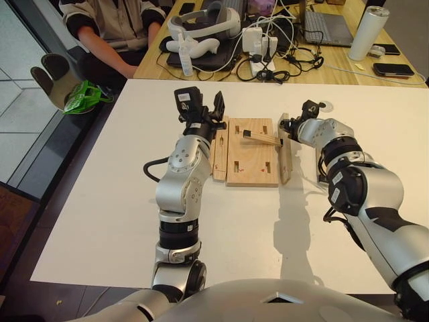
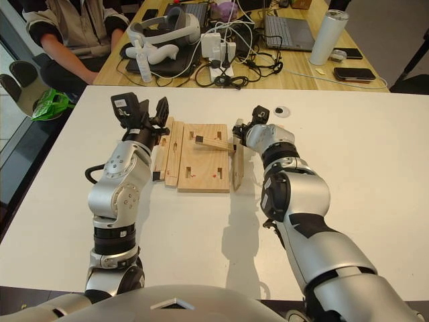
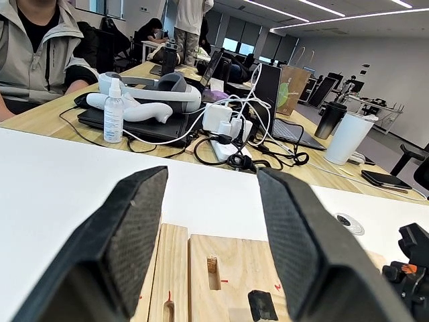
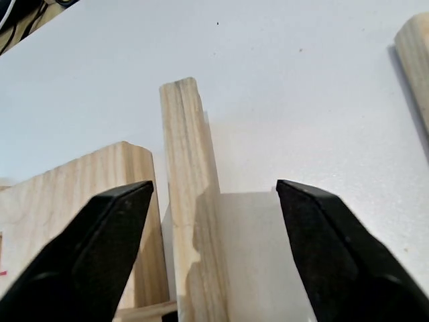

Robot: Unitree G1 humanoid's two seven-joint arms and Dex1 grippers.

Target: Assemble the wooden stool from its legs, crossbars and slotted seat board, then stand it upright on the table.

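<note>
White table [image 1: 100, 201] up front, and at 12 o'clock beyond it a wooden desk [image 1: 335, 64] crowded with a headset [image 1: 204, 23], a spray bottle [image 1: 186, 57], a laptop [image 1: 325, 27] and a pale tumbler [image 1: 367, 32]; the stool is still in loose parts near the middle of the table; the seat board [image 1: 252, 153] lies flat with its slots facing up; a long plank [image 1: 220, 149] lies flat just beside it at 9 o'clock, running the same way; a thin strip [image 1: 285, 157] lies along the board's edge at 3 o'clock; a short bar [image 1: 263, 138] rests aslant on top of the board, from near its centre out toward 2 o'clock; the left gripper [image 3: 211, 181] hovers at about 10 o'clock from the board, over the far end of the plank, its fingers [image 3: 131, 235] spread wide with nothing between them; the right gripper [image 1: 289, 126] sits at 2 o'clock from the board, by the far end of the strip and the bar's outer end; its fingers [image 4: 100, 248] are also well apart, and a narrow length of wood [image 4: 191, 201] stands in the gap without being pinched; which piece that is, I cannot tell.
</note>
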